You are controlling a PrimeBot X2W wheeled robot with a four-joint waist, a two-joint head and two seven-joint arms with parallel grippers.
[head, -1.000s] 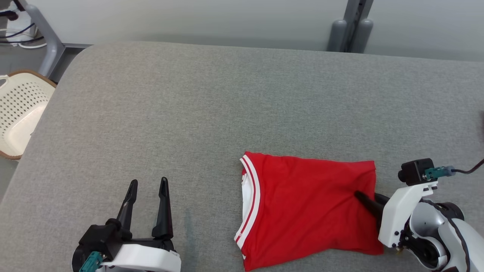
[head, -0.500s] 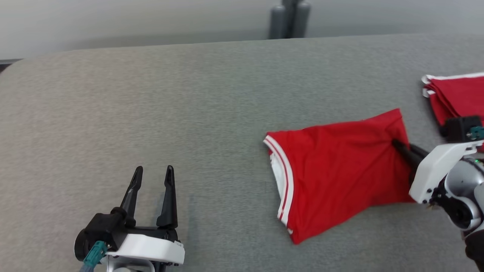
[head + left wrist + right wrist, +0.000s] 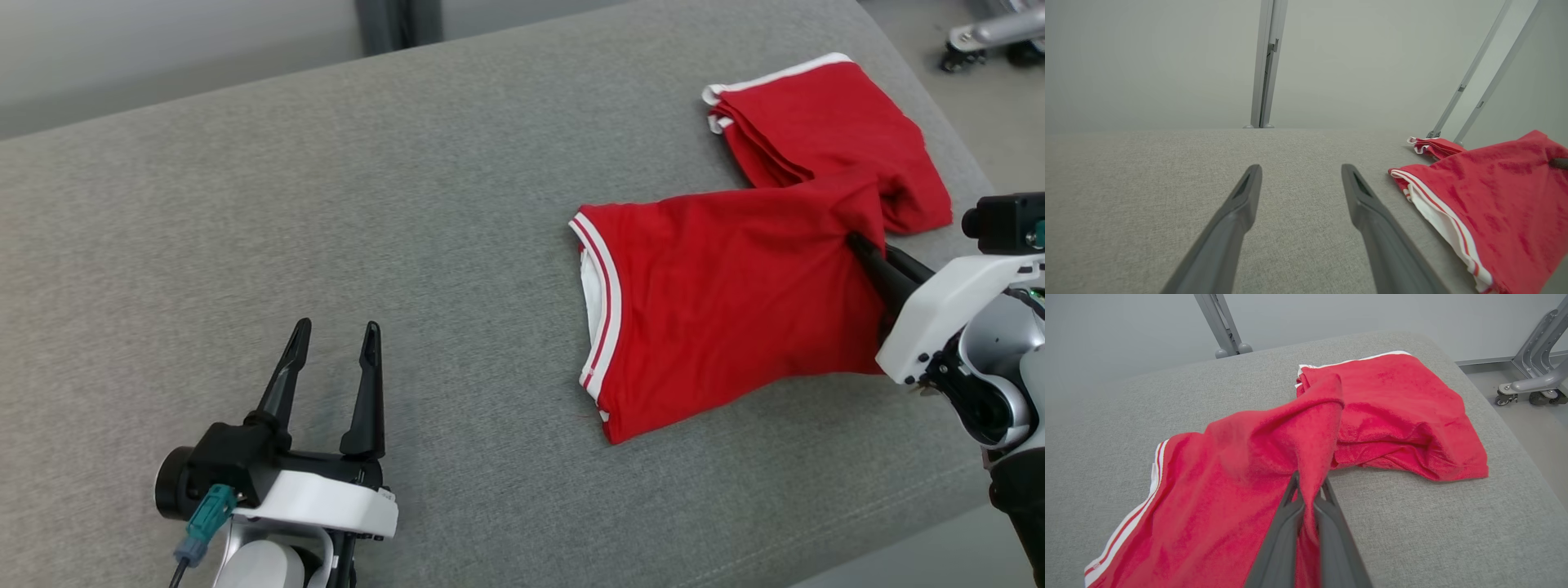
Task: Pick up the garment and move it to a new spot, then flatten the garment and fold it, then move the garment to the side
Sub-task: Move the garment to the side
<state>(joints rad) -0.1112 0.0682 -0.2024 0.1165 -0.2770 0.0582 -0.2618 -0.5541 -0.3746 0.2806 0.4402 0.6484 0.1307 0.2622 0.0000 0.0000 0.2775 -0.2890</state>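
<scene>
The garment (image 3: 718, 302) is a folded red shirt with a white-and-red striped hem, lying right of centre on the grey padded table (image 3: 326, 204). My right gripper (image 3: 857, 241) is shut on its right edge, and that pinched edge is pulled up into a ridge. In the right wrist view the garment (image 3: 1241, 477) bunches between the closed fingers of the right gripper (image 3: 1308, 482). My left gripper (image 3: 336, 331) stands open low over the table at the lower left, holding nothing. From the left wrist the garment (image 3: 1490, 196) lies to the right of the open left gripper (image 3: 1301, 171).
A second folded red garment (image 3: 824, 114) lies at the table's far right corner, and the held garment's lifted edge touches or overlaps it (image 3: 1404, 412). The table's right edge drops to the floor, where a wheeled grey stand (image 3: 1531, 384) is parked. A grey post (image 3: 1265, 61) rises behind the table.
The head view has swung right, bringing the second garment into sight. My right gripper closed on the garment's right edge and dragged it toward the far right. The left gripper stayed open.
</scene>
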